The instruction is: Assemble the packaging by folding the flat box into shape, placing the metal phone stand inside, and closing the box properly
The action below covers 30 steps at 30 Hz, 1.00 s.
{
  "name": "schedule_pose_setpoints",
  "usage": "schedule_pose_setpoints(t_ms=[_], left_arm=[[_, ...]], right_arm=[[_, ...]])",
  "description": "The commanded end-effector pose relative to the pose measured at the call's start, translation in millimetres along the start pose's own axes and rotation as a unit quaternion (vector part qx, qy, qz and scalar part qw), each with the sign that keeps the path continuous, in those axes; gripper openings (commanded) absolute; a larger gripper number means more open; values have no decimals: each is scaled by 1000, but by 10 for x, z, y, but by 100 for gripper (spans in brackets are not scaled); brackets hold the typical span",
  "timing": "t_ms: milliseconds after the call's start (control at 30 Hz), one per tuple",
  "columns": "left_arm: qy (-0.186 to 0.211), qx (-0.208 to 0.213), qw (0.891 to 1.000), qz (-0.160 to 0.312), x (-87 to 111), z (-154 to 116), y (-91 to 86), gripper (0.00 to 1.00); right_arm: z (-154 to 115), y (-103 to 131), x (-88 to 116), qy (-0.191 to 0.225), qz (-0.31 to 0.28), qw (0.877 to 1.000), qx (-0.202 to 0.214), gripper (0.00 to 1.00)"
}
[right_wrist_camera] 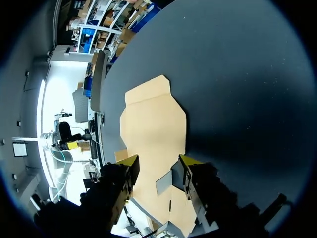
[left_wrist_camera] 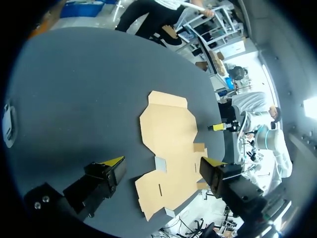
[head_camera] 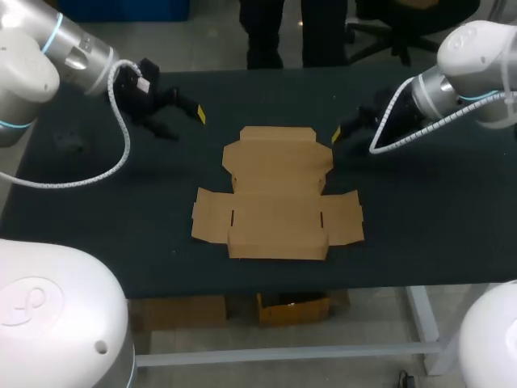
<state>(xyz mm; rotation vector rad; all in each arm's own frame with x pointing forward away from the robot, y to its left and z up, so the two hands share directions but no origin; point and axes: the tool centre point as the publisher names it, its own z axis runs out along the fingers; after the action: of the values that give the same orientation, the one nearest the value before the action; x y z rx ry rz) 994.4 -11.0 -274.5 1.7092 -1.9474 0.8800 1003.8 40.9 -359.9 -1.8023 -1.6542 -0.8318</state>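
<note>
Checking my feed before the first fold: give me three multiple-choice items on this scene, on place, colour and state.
1. Where does the flat cardboard box lie? A) middle of the table B) in a gripper C) hanging off the edge
2. Its colour? A) white B) brown C) blue
3. The left gripper and right gripper are: A) shut on the box B) shut, empty C) open, empty
Key: 1A, bare table shows all round it; 2B, plain brown board; 3C, both finger pairs stand apart, holding nothing.
</note>
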Motion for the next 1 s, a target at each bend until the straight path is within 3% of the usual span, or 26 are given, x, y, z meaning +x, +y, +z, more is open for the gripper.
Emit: schedule_pose_setpoints(t_ms=[33, 1000], left_arm=[[11, -11, 1000, -1, -61, 52, -121, 100], [17, -25, 1000, -1, -50, 115, -170, 100]], right_arm=[[117, 8, -91, 16, 2, 1000, 0, 45], [379, 35, -255, 20, 35, 999, -12, 34]])
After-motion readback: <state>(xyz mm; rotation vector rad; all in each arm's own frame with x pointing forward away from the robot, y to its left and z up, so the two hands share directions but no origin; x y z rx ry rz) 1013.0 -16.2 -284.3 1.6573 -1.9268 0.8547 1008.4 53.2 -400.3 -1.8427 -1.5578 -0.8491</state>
